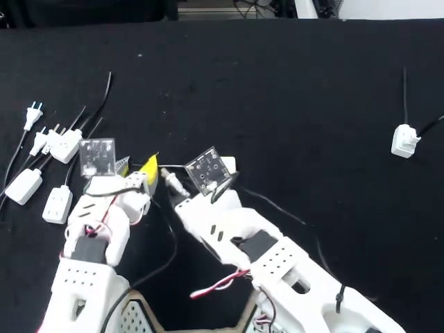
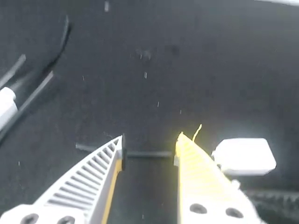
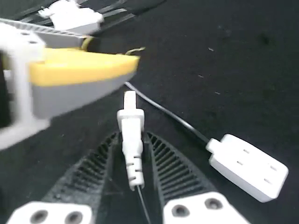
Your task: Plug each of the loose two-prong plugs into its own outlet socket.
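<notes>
Right wrist view has the white two-prong plug (image 3: 131, 126) clamped by its body between the black jaws of the right gripper (image 3: 132, 140). It lies lengthwise along the gripper's own line, with the prongs poking out past the fingertips. The outlet socket (image 3: 247, 165) it seems meant for lies flat on the black table (image 3: 243, 60), off to one side of the plug, near but clear of it, with its slots showing. A thin cord (image 3: 163, 112) runs from the socket's end across the front of the prongs. As I see it, the plug's long axis points past the socket rather than at it, so the right arm would need to swing over and turn the prongs towards the slots. Just ahead of the plug's tip hangs the yellow finger (image 3: 93, 65) of the left gripper (image 2: 149, 143), whose jaws stand apart with nothing between them. That gripper is close beside the socket too, near enough, I'd guess, to steady it. Well away at the table's left edge lie spare sockets (image 1: 24, 186) and loose plugs (image 1: 31, 114).
</notes>
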Controlling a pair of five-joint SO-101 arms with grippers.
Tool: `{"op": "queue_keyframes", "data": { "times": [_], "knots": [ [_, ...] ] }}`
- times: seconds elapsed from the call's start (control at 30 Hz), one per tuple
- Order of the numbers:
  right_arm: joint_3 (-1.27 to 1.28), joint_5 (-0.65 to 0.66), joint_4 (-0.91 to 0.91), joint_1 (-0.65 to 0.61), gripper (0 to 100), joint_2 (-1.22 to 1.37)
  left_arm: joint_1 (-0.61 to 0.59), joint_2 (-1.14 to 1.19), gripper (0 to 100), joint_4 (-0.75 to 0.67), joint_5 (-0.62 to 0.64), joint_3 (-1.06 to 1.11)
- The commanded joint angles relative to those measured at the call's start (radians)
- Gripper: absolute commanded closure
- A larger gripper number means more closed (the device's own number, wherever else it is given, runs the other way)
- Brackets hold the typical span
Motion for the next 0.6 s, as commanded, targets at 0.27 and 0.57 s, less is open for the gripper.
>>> {"op": "queue_keyframes", "data": {
  "times": [0.27, 0.57],
  "knots": [
    [-0.002, 0.014, -0.026, -0.052, 98.8, -0.042, -0.062, -0.402, 74, 0.075, -0.002, 0.136],
    [-0.015, 0.012, -0.025, -0.051, 98.8, -0.042, 0.027, -0.400, 74, 0.094, -0.087, 0.156]
  ]
}}
